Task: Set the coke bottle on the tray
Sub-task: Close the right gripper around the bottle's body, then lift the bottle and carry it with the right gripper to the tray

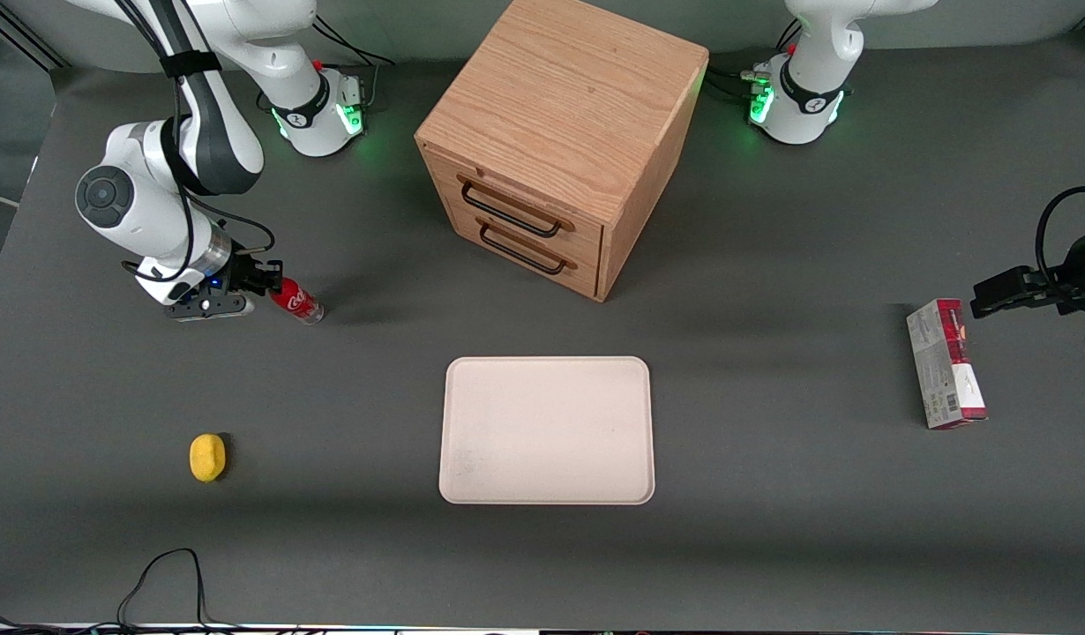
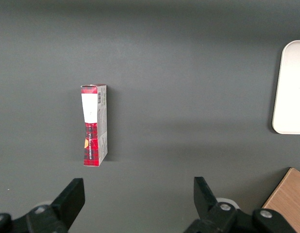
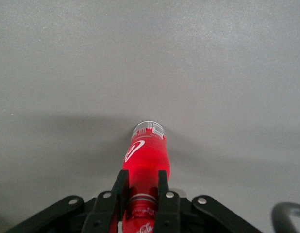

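Note:
The coke bottle point(image 1: 296, 301) is small and red with a white logo and a clear base. It is held tilted above the working arm's end of the table, its cap end between my gripper's fingers. My gripper point(image 1: 262, 280) is shut on the bottle's neck. In the right wrist view the bottle point(image 3: 145, 160) sticks out from my gripper point(image 3: 141, 182), both black fingers pressed against its sides, clear base pointing away. The cream-white tray point(image 1: 547, 429) lies flat near the table's middle, nearer the front camera than the bottle, with nothing on it. Its edge shows in the left wrist view point(image 2: 291, 87).
A wooden two-drawer cabinet point(image 1: 560, 141) stands farther from the camera than the tray. A yellow lemon-like object point(image 1: 207, 458) lies nearer the camera than the bottle. A red-and-grey carton point(image 1: 946, 363) lies toward the parked arm's end of the table.

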{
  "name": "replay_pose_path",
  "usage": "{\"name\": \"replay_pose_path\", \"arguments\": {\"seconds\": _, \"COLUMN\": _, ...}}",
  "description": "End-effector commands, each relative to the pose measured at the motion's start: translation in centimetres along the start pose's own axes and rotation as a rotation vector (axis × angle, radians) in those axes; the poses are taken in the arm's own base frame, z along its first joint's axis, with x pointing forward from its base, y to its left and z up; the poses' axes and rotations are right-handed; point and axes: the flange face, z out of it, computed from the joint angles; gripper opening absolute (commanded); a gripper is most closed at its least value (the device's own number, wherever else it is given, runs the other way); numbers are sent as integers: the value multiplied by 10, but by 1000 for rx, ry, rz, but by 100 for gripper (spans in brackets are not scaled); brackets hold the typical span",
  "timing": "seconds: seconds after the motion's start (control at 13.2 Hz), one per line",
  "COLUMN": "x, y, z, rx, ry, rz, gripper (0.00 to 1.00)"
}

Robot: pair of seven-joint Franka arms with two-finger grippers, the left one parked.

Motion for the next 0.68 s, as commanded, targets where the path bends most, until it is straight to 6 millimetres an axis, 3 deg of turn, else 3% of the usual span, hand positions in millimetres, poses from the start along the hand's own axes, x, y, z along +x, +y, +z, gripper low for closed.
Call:
{"name": "replay_pose_path", "arguments": {"seconds": 0.0, "x": -6, "y": -3, "z": -6, "rx": -11, "ry": 10, "rz": 13, "gripper": 0}}
{"name": "replay_pose_path", "arguments": {"seconds": 0.23, "x": 4, "y": -2, "z": -43, "rx": -11, "ry": -12, "rz": 20, "gripper": 0}}
{"name": "replay_pose_path", "arguments": {"seconds": 0.61, "x": 61, "y": 6, "z": -166, "rx": -11, "ry": -69, "rz": 56, "gripper": 0}}
